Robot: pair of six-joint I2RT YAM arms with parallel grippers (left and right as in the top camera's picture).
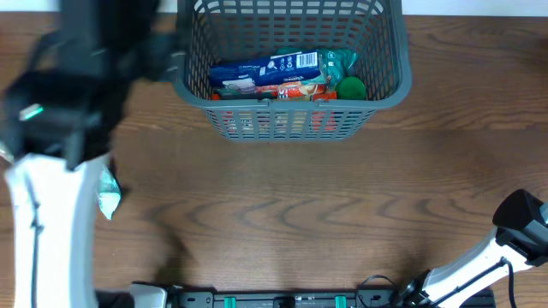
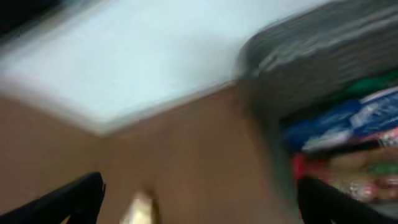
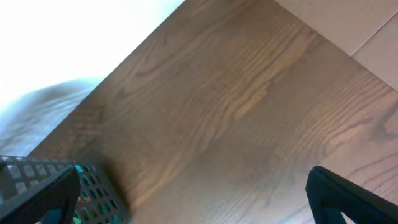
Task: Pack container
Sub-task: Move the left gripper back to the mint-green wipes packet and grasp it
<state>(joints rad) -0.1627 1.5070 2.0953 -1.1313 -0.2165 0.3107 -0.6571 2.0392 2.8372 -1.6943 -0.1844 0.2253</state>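
Observation:
The grey lattice container stands at the far middle of the table. It holds a blue packet, a red packet, a teal packet and a green item. My left arm is blurred at the left, just beside the container. In the left wrist view my left gripper is open and empty, with the container to its right. My right gripper is open and empty over bare wood, and the container's corner shows at lower left.
A white and teal packet lies on the table at the left, partly under my left arm. My right arm sits at the near right corner. A pale blurred item lies on the table far below my left fingers.

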